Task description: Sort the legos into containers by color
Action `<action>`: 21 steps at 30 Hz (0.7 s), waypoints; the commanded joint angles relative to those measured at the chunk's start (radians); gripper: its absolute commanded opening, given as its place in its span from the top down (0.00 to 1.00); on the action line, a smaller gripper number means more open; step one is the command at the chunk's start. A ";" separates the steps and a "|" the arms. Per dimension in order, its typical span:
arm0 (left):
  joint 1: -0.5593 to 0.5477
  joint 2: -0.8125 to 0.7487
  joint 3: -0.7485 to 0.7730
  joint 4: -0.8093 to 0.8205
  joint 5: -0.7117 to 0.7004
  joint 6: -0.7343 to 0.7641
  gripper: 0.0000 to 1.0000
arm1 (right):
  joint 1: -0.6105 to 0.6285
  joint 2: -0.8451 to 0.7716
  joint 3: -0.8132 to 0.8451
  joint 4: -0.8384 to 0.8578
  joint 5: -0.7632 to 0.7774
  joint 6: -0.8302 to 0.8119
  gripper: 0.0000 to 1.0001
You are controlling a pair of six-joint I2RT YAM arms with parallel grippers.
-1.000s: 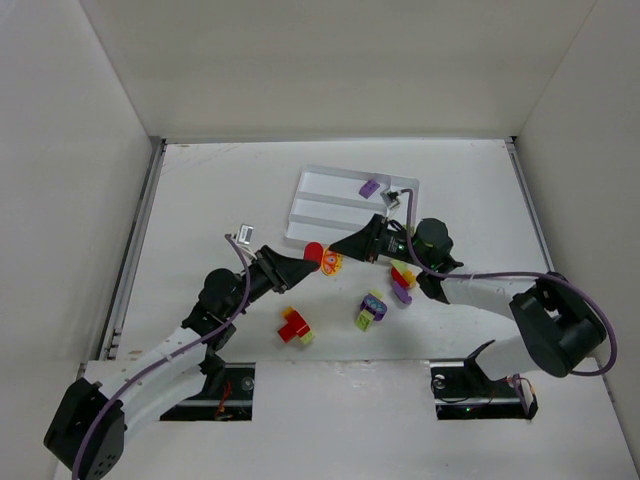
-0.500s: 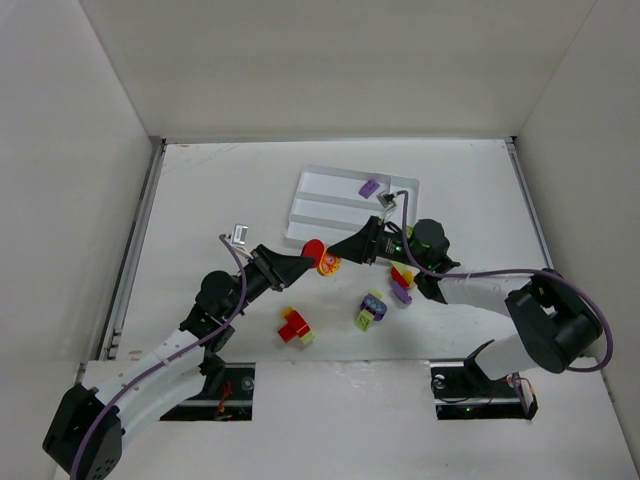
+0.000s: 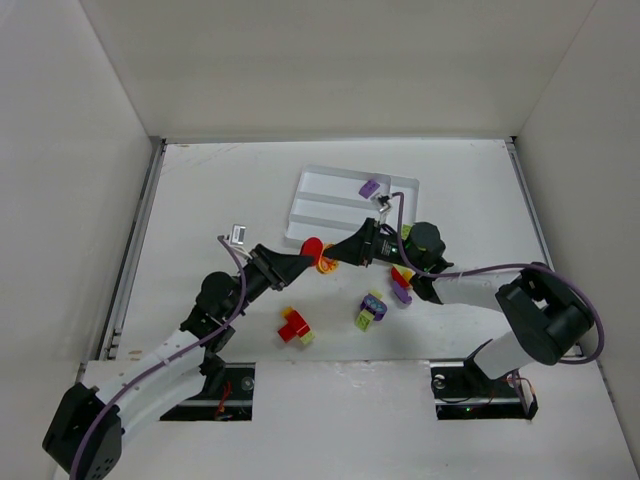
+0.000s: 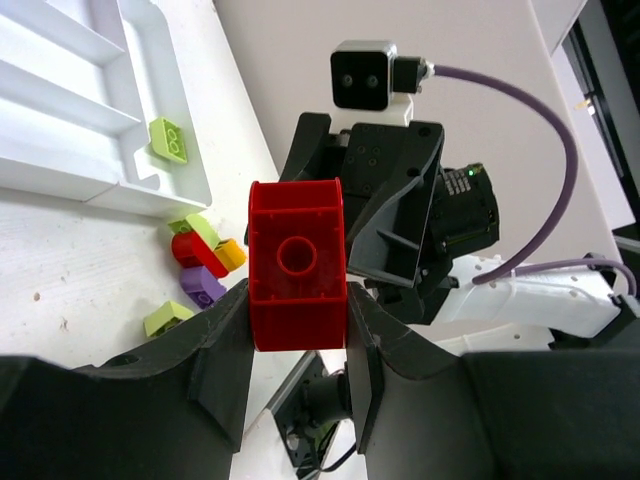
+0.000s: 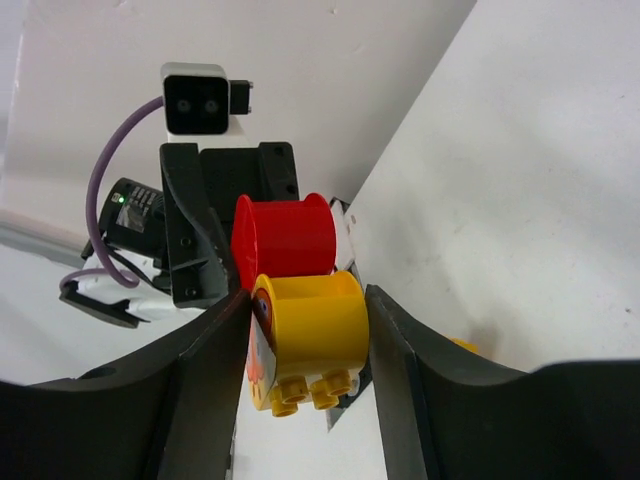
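Legos are mostly sitting loose on the table [image 3: 200,200] in the top view, in three small clumps [image 3: 371,309] near the arms, with one purple brick [image 3: 369,187] already lying in the white tray [image 3: 318,186]. The left gripper [image 3: 304,256] and right gripper [image 3: 335,258] are meeting nose to nose just in front of the tray, lifted off the table.

Left wrist view: the jaws are squeezing a red round brick [image 4: 297,265] from both sides, and a lime green brick [image 4: 167,140] is resting in the tray's end slot.

Right wrist view: these jaws are clamping a yellow brick [image 5: 312,330], which is pressing right up against the red one. My guess is the two are stuck together and each arm is gripping one colour so they can be pulled apart before sorting.
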 commanded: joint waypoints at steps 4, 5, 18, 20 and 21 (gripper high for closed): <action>-0.001 -0.018 0.000 0.136 -0.067 -0.026 0.88 | 0.015 0.012 0.004 0.139 -0.041 0.035 0.37; -0.001 -0.014 0.000 0.142 -0.067 -0.030 0.88 | 0.015 0.015 0.004 0.146 -0.044 0.041 0.37; -0.006 -0.001 -0.023 0.208 -0.068 -0.086 0.88 | 0.007 0.048 -0.013 0.286 -0.030 0.135 0.62; 0.028 -0.047 -0.032 0.188 -0.064 -0.088 0.88 | -0.025 0.041 -0.030 0.295 -0.038 0.144 0.63; 0.046 -0.063 -0.033 0.175 -0.058 -0.089 0.88 | -0.039 0.032 -0.039 0.295 -0.040 0.144 0.63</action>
